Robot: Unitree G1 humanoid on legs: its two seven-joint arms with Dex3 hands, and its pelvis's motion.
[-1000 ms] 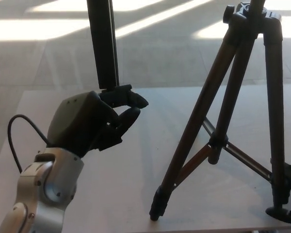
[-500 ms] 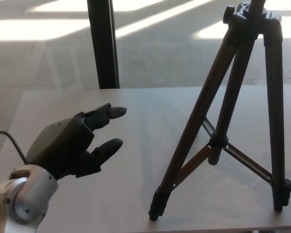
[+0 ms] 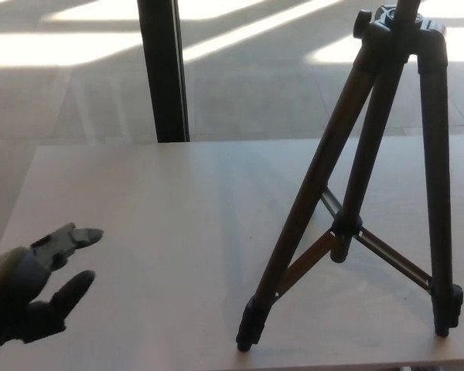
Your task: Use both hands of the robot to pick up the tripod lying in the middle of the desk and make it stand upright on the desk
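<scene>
Withdrawal of the left hand (image 3: 32, 287) is the main change: half a second ago it sat higher and further in over the desk (image 3: 162, 232), and a second ago it was raised near the dark post (image 3: 164, 69); it now lies low at the lower-left corner, partly cut by the frame. Its fingers (image 3: 69, 238) are spread apart and hold nothing. The right hand does not show. The view has shifted only slightly.

Room: the left and centre of the desk are bare, pale surface from the near edge to the far edge. The dark post stands behind the far edge, left of centre, on sunlit floor (image 3: 255, 85). The near edge of the desk runs just below the tripod's feet at the bottom of the frame.

The tripod (image 3: 356, 193) stands upright on the right part of the desk, untouched, well apart from the left hand. Its legs are spread, brown with black joints; thin braces meet at a centre collar. The left foot (image 3: 248, 328) and right foot (image 3: 444, 309) rest near the front edge. The head is cut by the top of the frame.
</scene>
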